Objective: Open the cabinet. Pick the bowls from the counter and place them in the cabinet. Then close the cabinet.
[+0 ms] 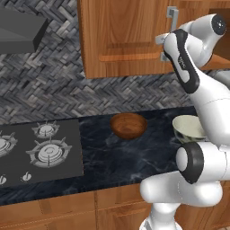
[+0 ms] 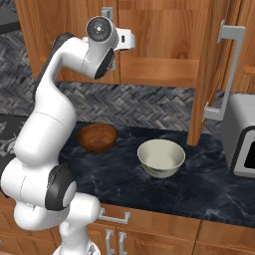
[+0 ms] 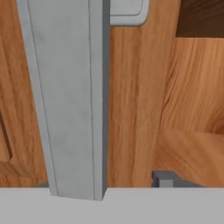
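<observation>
Jaws at the left door's handle (image 3: 70, 100) — right door already swung wide.
Jaws (image 2: 130, 40) part-open around the bar, grip unclear; both bowls, wooden bowl (image 1: 128, 125) and cream bowl (image 2: 161, 158), wait far below on the tabletop (image 2: 209, 184).

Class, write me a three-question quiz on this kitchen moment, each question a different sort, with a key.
1. True or false: the cream bowl already sits inside the cabinet.
2. Which cabinet door stands open? A. the right door B. the left door C. neither
3. Fill in: the hand is up at the left door's grey ____.

Key: 1. false: it stands on the counter, apart from the wooden bowl. 2. A. 3. handle.
</observation>
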